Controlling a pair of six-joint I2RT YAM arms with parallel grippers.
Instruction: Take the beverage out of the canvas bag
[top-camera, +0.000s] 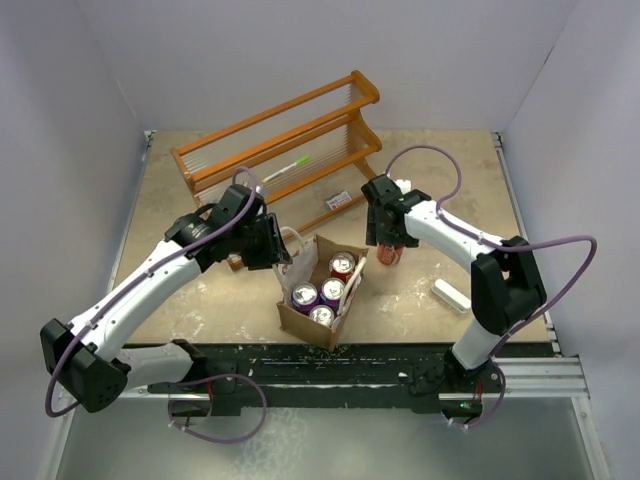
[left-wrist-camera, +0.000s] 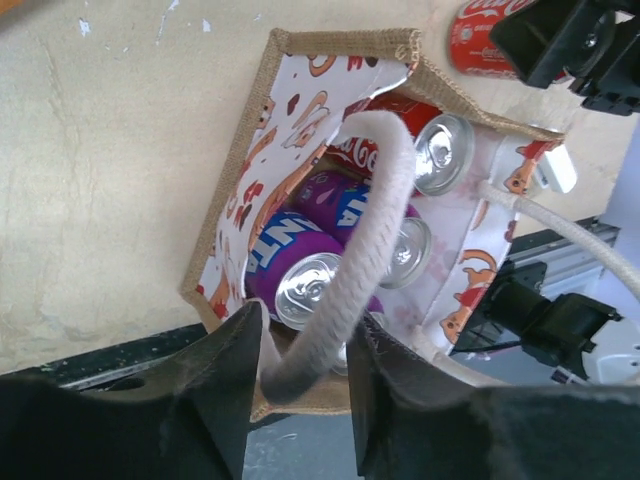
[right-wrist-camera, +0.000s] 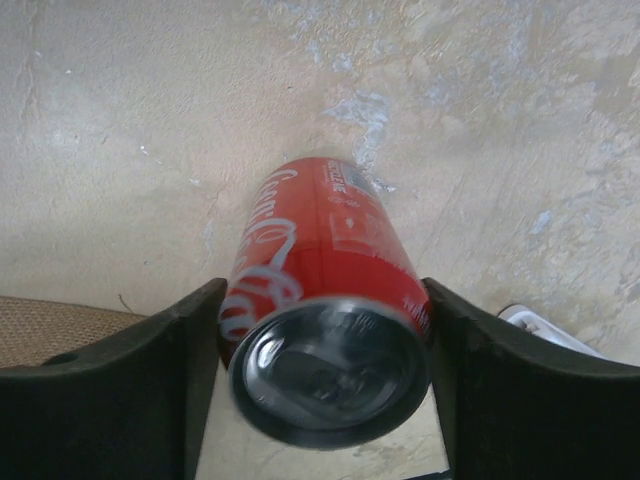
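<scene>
- Looks mostly done to me: one red cola can (right-wrist-camera: 320, 270) is already outside the small boxy tan canvas bag (top-camera: 300, 322). It sits between the black fingers (right-wrist-camera: 150, 390) of the right gripper (top-camera: 387, 245), which are letting go of its sides.
- What's left, I reckon, is just letting go of that can, with the beige tabletop (top-camera: 200, 300) below it. Honestly can't tell from any view whether its base is touching the table yet.
- The left gripper (left-wrist-camera: 305, 325) is loosely around one thick white rope handle (left-wrist-camera: 375, 220), so the bag sits right past its fingertips, mouth open.
- Four cans are in the bag: a red one (top-camera: 343, 265), and the rest look purple (left-wrist-camera: 300, 250).
- The left wrist view gives you the handle between the parted fingers and the bag's printed lining. From overhead, the arm hides that gap.
- The right wrist view shows the fingers around the can up close, but nothing of the bag's contents.
- Only the overhead view has both arms in full, plus the orange wooden rack (top-camera: 280, 150) well beyond both sets of fingers.
</scene>
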